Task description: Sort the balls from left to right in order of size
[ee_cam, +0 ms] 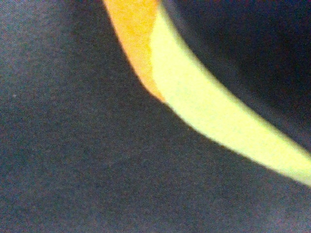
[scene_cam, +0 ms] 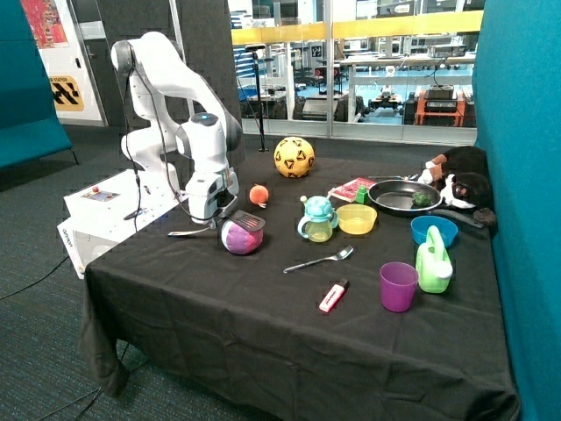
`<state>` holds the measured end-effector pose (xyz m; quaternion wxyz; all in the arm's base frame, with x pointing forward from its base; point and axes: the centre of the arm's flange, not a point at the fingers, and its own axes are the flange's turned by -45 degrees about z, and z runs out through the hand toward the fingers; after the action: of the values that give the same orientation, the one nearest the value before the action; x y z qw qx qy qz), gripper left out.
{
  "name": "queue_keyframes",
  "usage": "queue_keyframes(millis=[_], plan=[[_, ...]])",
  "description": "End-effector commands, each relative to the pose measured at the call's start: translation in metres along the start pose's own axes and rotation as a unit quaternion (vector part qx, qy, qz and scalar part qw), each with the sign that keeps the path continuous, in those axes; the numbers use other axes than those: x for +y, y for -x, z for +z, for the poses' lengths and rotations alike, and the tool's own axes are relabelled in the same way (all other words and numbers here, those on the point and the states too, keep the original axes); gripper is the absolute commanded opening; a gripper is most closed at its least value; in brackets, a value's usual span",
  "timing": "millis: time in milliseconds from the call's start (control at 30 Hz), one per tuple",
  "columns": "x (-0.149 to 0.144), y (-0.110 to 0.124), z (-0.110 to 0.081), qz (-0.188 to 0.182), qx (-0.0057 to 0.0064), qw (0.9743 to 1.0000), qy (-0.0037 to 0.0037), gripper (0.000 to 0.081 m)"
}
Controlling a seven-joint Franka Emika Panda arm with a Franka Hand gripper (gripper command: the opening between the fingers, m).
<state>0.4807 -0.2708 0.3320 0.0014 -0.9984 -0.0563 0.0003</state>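
Three balls on the counter [scene_cam: 219, 298]: small orange ball [scene_cam: 259, 194], soft pink-purple ball [scene_cam: 240, 236], big yellow ball [scene_cam: 294, 157] with black marks at the back. Gripper [scene_cam: 213, 219] sits low beside the pink ball; grip state unclear. Wrist view shows only a close orange-yellow curve [ee_cam: 204, 111] over dark cloth.

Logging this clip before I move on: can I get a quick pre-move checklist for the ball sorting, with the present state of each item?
1. All three balls in view: ok. Small orange ball, multicoloured ball, large yellow ball.
2. Balls in one row by size: not ok, they lie scattered.
3. Claw position: ok, low beside the multicoloured ball.
4. Claw open or shut: cannot tell.
5. Spatula touching the multicoloured ball: not ok, may shift.
6. Wrist view target: cannot tell, only an orange and yellow edge.
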Motion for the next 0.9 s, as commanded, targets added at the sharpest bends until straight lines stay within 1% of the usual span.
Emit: queue_keyframes(millis=[0, 100, 133, 300, 500, 667, 800, 867], plan=[[-0.001, -0.002, 0.004, 0.004, 0.0002, 1.0000, 0.00144, 0.0535], [-0.002, -0.004, 0.005, 0.005, 0.0002, 1.0000, 0.00144, 0.0499], [-0.003, -0.006, 0.005, 0.006, 0.0002, 1.0000, 0.00144, 0.0460], [-0.006, -0.011, 0.006, 0.003, 0.0002, 1.0000, 0.00144, 0.0332], [-0.008, -0.014, 0.007, 0.003, 0.0002, 1.0000, 0.00144, 0.0240], [-0.005, -0.014, 0.006, 0.006, 0.0002, 1.0000, 0.00144, 0.0107], [-0.001, -0.014, 0.006, 0.008, 0.0002, 1.0000, 0.00144, 0.0025], [0.000, -0.014, 0.006, 0.010, 0.0002, 0.9999, 0.00144, 0.0006]])
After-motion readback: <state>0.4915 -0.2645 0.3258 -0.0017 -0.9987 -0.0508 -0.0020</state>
